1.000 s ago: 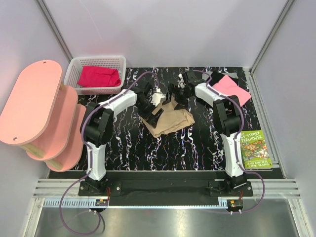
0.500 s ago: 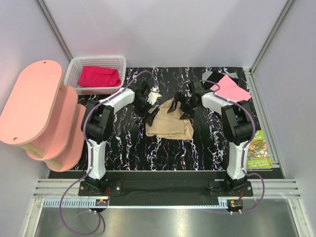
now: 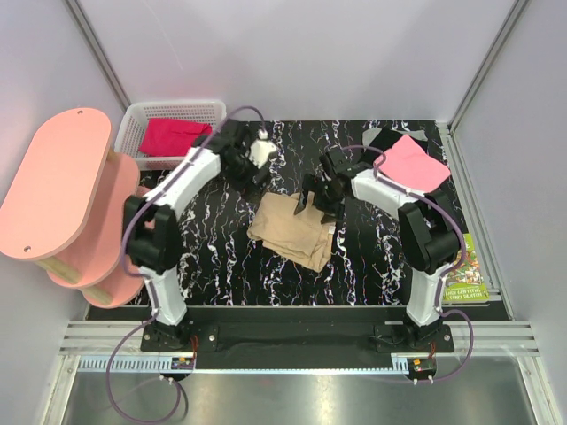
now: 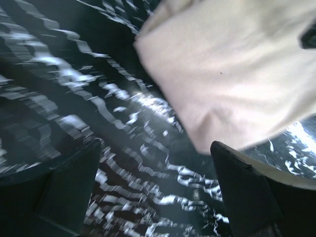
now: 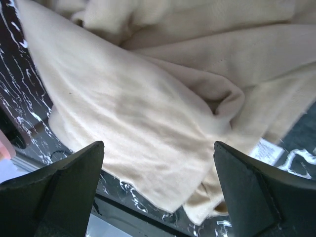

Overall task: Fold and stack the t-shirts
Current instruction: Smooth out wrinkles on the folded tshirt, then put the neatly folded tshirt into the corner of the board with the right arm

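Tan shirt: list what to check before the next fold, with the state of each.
1. Left pincer open and empty: ok.
2. Right pincer open, above the tan shirt: ok.
3. Shirt lies flat: not ok, creased and bunched in the right wrist view.
4. Shirt apart from the pink shirt: ok.
5. Book apart from the shirt: ok.
6. Sleeves tucked in: cannot tell.
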Robot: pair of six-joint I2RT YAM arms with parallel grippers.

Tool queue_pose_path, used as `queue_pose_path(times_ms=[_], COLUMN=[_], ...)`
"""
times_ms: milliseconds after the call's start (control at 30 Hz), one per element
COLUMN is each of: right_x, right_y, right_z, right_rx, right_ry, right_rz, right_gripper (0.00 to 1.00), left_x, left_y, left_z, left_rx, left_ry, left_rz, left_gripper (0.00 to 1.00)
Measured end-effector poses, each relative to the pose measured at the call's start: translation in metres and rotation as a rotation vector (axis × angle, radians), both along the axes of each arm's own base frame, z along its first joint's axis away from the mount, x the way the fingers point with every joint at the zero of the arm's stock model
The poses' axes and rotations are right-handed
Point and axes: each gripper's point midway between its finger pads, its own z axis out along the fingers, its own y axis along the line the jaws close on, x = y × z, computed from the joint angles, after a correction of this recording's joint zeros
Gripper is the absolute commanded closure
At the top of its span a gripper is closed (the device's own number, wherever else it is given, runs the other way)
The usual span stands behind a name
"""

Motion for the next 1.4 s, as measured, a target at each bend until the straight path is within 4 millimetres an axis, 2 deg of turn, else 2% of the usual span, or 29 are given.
queue_pose_path(times_ms=[100, 200, 267, 333, 433, 533, 633, 733, 833, 1167, 1400], right_x=[0.012, 0.024, 0.025, 0.023, 0.011, -0.01, -0.038, -0.057, -0.058, -0.022, -0.013], right_y=[-0.003, -0.005, -0.013, -0.024, -0.054, -0.078, -0.081, -0.077, -0.068, -0.041, -0.036], right_z=[0.025, 0.056, 0.074, 0.083, 0.078, 0.047, 0.013, -0.009, -0.014, -0.013, -0.012], right_rx=[-0.038, -0.044, -0.045, -0.039, -0.039, -0.043, -0.03, 0.019, 0.102, 0.417, 0.468], right_ry=[-0.032, -0.095, -0.126, -0.139, -0.122, -0.052, 0.04, 0.104, 0.109, 0.064, 0.038], right_rz=[-0.005, -0.016, -0.032, -0.058, -0.128, -0.191, -0.208, -0.217, -0.223, -0.231, -0.212], right_gripper=[0.0, 0.0, 0.0, 0.0, 0.0, 0.0, 0.0, 0.0, 0.01, 0.0, 0.0], left_x=[0.003, -0.006, -0.016, -0.025, -0.032, -0.035, -0.035, -0.038, -0.042, -0.062, -0.065], left_y=[0.01, 0.016, 0.011, -0.003, -0.029, -0.048, -0.054, -0.057, -0.061, -0.09, -0.089], left_z=[0.064, 0.12, 0.14, 0.143, 0.12, 0.077, 0.031, 0.002, -0.008, -0.015, -0.033], left_rx=[-0.054, -0.115, -0.15, -0.174, -0.179, -0.156, -0.114, -0.08, -0.068, -0.058, -0.026], left_ry=[-0.143, -0.262, -0.297, -0.288, -0.211, -0.086, 0.034, 0.112, 0.144, 0.144, 0.166], left_rz=[0.019, 0.027, 0.007, -0.029, -0.088, -0.12, -0.116, -0.112, -0.114, -0.192, -0.195], left_gripper=[0.01, 0.01, 0.01, 0.01, 0.01, 0.01, 0.01, 0.01, 0.01, 0.01, 0.01])
